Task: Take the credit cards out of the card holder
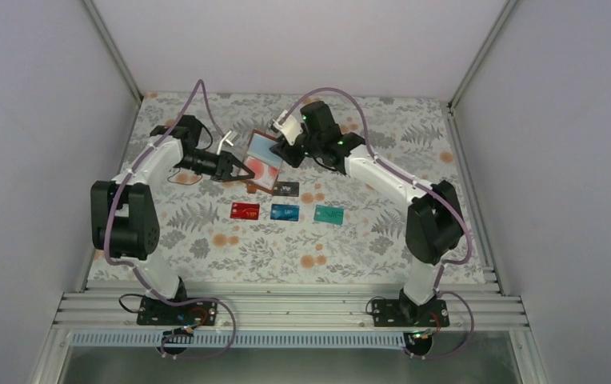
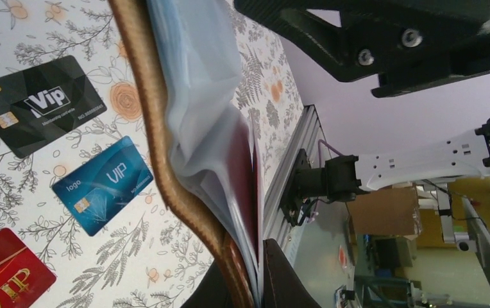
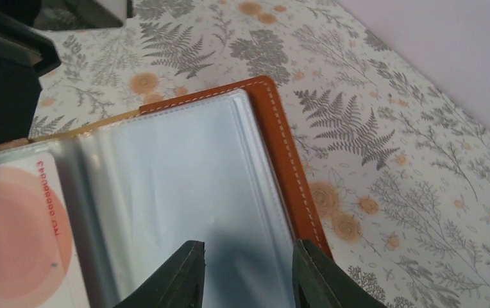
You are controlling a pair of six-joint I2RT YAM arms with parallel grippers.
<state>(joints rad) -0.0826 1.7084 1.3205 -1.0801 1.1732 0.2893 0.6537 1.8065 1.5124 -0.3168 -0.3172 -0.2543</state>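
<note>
Left gripper (image 2: 254, 285) is clamped tight on one edge of the card holder (image 1: 264, 160), propping the brown case open and tilted up near the middle of the table's (image 1: 414, 248) far edge. Right gripper (image 3: 249, 276) hovers over a clear pocket with its fingers parted and nothing pinched between them. A red-white card (image 3: 18, 237) sits inside a pocket. Toward the near edge, the black card (image 1: 286, 189) lies just beside the holder, with the red card (image 1: 245, 210), blue card (image 1: 285, 212) and teal card (image 1: 329, 214) in a row.
</note>
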